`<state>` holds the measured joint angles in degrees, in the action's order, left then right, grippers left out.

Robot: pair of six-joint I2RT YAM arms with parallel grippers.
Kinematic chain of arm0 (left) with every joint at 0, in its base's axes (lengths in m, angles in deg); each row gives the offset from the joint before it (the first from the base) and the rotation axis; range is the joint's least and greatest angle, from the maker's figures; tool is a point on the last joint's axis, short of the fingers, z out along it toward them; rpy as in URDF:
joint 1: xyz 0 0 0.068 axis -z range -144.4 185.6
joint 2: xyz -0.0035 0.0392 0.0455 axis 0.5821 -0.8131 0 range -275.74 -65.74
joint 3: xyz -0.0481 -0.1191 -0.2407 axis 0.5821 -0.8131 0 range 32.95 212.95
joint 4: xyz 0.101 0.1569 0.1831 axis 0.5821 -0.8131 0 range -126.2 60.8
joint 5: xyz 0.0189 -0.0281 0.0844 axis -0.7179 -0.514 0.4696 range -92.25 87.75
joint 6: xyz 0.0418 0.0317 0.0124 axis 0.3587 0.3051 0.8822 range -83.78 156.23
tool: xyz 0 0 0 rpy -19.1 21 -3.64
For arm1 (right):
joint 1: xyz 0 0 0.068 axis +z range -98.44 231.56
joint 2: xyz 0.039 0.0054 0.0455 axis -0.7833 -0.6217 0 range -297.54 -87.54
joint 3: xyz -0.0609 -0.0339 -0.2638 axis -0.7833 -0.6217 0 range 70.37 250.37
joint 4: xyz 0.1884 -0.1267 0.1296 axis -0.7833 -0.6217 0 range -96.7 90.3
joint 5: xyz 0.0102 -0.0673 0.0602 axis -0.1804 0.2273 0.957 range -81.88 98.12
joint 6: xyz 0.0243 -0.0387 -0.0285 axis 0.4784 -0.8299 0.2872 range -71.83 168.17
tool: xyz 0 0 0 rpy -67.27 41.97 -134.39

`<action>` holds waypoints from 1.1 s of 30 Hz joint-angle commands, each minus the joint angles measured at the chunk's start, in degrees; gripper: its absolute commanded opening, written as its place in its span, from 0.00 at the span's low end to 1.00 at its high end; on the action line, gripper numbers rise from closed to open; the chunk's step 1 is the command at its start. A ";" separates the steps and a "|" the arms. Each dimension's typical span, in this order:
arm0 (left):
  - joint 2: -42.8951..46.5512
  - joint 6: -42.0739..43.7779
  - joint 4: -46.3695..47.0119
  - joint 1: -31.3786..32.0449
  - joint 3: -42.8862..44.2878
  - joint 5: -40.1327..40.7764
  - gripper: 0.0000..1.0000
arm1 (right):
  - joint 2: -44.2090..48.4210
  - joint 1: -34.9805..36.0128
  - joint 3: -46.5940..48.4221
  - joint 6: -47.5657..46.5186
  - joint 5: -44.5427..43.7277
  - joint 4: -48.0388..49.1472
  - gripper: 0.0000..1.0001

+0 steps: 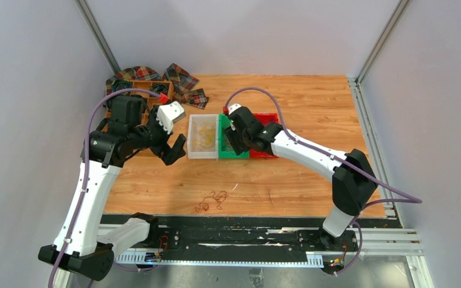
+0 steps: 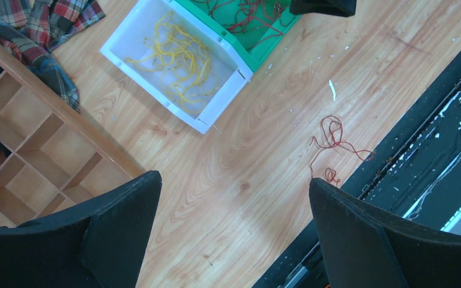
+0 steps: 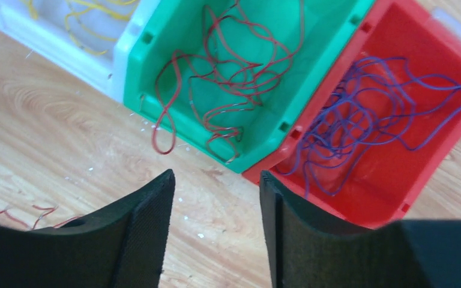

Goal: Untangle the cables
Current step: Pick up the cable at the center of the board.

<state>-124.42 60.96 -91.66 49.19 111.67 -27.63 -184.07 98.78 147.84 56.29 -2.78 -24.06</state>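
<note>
We see loose red cables [image 2: 336, 144] on the table [image 2: 246, 198] below our raised left gripper [image 2: 234, 179], its fingers wide apart. Our right gripper [image 3: 216, 175], parted and empty, hovers over the near edge of the green bin [image 3: 135, 66] holding red cables [image 3: 240, 78].

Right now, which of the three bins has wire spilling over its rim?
The green bin, the middle one: a dark red loop hangs over its wall, outside. The white bin and red bin keep theirs inside.
</note>
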 commanded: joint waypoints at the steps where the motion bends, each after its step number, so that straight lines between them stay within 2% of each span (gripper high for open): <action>1: -0.13 1.29 -1.29 -0.42 -0.37 -0.28 0.98 | -1.03 3.45 0.43 1.03 0.25 0.08 0.50; 7: 0.42 2.70 -2.03 -0.42 -0.69 -0.27 0.98 | -6.62 3.56 3.87 0.71 2.79 1.03 0.23; 10: 1.39 5.18 -1.90 -0.42 -2.36 -0.75 0.98 | -10.10 1.27 5.38 1.94 4.21 2.37 0.04; 11: 1.53 6.32 -1.88 -0.40 -3.14 -0.75 0.98 | -11.27 0.11 6.05 2.93 5.03 2.73 0.01; 17: -0.41 9.56 -1.96 -0.49 -7.46 3.02 0.98 | -16.73 -1.47 11.70 1.13 4.88 4.28 0.01; 20: 0.43 12.63 -1.67 -0.49 -9.14 2.61 0.98 | -15.44 -0.94 11.05 -0.09 0.47 4.22 0.01; 21: 0.84 13.05 -1.15 -0.49 -9.83 2.65 0.98 | -14.06 -0.62 10.16 -0.56 -1.00 4.34 0.03; 23: 1.29 13.57 -0.44 -0.49 -11.15 3.24 0.98 | -10.04 0.87 7.33 -1.55 -3.57 5.35 0.13; 26: 0.90 14.17 -0.39 -0.53 -11.35 4.04 0.98 | -2.09 4.11 0.78 -3.06 -7.89 7.60 0.41; 28: 0.80 14.35 -0.34 -0.57 -11.02 4.34 0.98 | 2.24 6.36 -4.55 -2.71 -7.61 7.81 0.56; 31: 1.50 14.84 0.31 -0.70 -10.87 4.68 0.98 | 8.48 11.34 -11.96 -3.41 -6.36 8.97 0.62; 33: 2.14 15.04 1.15 -0.80 -10.88 4.81 0.98 | 11.01 14.77 -15.82 -4.71 -0.89 10.42 0.63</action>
<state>-124.07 74.46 -92.60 49.16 100.43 -23.53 -176.66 107.99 138.73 53.95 -7.76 -15.73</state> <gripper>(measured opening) 0.979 0.620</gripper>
